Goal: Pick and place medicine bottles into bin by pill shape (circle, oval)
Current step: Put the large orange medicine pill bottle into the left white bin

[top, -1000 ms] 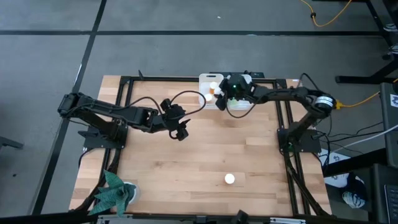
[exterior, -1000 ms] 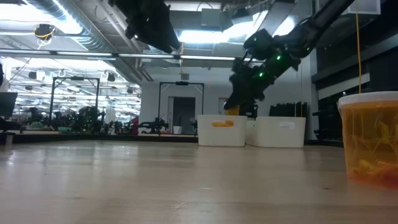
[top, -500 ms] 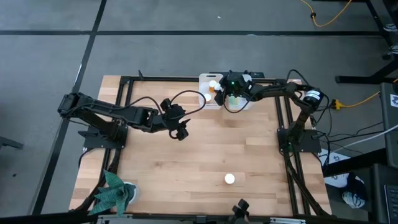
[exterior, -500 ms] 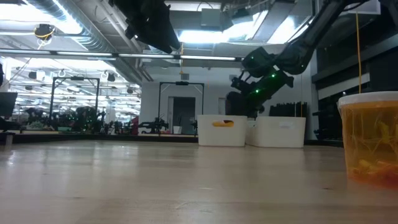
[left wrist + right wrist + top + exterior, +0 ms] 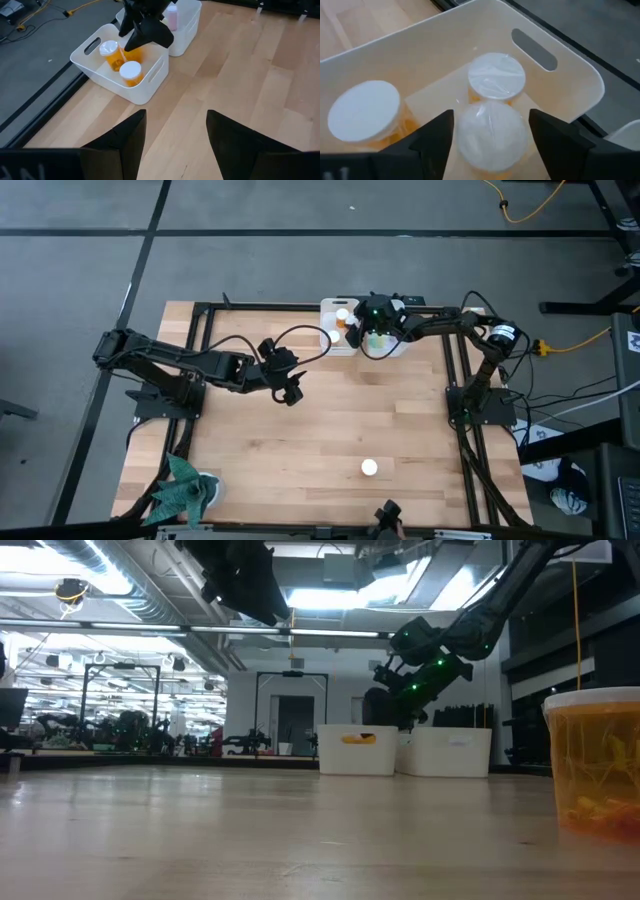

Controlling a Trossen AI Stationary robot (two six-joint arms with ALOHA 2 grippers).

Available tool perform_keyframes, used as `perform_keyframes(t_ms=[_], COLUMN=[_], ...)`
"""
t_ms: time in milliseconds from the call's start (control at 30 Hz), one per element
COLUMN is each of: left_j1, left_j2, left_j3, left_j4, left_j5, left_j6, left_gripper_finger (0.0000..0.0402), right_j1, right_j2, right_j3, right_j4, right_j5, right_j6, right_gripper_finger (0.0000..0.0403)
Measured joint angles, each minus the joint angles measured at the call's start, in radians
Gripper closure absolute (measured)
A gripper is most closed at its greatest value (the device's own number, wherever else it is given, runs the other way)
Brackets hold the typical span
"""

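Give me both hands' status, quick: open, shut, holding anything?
Left hand: open, holding nothing, hovering over bare table.
Right hand: open over the white bin, a white-capped orange bottle between its fingers; cannot tell whether it is released.

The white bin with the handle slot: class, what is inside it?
The white bin holds three orange bottles with white caps, one between the right gripper's open fingers. Anything beneath them is covered.
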Motion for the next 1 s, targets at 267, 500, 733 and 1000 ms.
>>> perform_keyframes(t_ms=[267, 500, 733, 1000], left_j1=[0.000, 0.000, 0.000, 0.000], left_j2=[0.000, 0.000, 0.000, 0.000], left_j3=[0.000, 0.000, 0.000, 0.000], left_j4=[0.000, 0.000, -0.001, -0.004], left_j5=[0.000, 0.000, 0.000, 0.000], left_j6=[0.000, 0.002, 0.002, 0.001], left_gripper_finger=[0.0202, 0.0202, 0.0202, 0.0202], right_j1=[0.002, 0.026, 0.215, 0.613], right_j2=[-0.016, -0.154, -0.375, -0.576], right_j3=[0.000, 0.000, 0.001, 0.000], right_j4=[-0.017, -0.121, -0.394, -0.655], right_j5=[-0.026, -0.198, -0.190, -0.046], right_j6=[0.001, 0.087, 0.102, 0.209], right_gripper_finger=[0.0125, 0.0126, 0.0127, 0.0127])
